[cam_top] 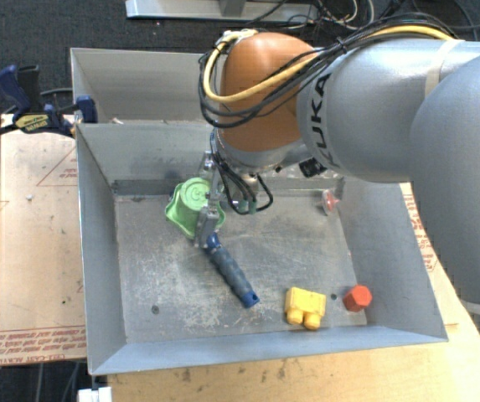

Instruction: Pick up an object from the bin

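My gripper (211, 214) hangs below the arm's wrist over the middle of the bin, its tip low near the floor. It sits at the right edge of a light green round cup-like thing (188, 204) that lies tilted at the back left. Just below the tip begins a dark blue stick-shaped thing (231, 276), like a marker, which runs diagonally toward the front right. The tip appears to meet the green thing and the blue stick's upper end. I cannot tell whether anything is gripped.
A yellow block with two round studs (305, 306) lies near the front wall. Right of it lies a small red piece (357, 298). A small pinkish thing (330, 199) rests by the back right wall. The arm covers the bin's back right part.
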`<state>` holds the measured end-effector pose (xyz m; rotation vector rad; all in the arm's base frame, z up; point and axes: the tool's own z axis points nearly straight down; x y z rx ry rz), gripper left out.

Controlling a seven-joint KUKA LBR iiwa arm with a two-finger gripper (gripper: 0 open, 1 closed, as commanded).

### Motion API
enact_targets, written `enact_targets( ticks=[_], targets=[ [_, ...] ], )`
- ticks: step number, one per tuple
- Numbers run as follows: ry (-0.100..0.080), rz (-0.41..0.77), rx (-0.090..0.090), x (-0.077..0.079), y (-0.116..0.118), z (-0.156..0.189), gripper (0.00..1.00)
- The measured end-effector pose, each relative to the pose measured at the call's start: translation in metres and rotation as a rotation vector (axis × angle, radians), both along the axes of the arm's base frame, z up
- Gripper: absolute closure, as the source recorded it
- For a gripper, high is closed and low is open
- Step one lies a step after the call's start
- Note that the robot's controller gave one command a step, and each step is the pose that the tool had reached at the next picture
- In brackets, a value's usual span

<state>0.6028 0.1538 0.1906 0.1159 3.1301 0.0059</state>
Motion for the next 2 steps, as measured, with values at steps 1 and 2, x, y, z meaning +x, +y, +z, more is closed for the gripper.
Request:
enact_targets(
  ticks=[1,2],
  targets=[
    [0.008,-0.056,-0.001,0.006,0.031,-0.024,1.0],
    [-0.003,0.188,-0.003,0.0,-0.003,0.152,1.0]
  ],
)
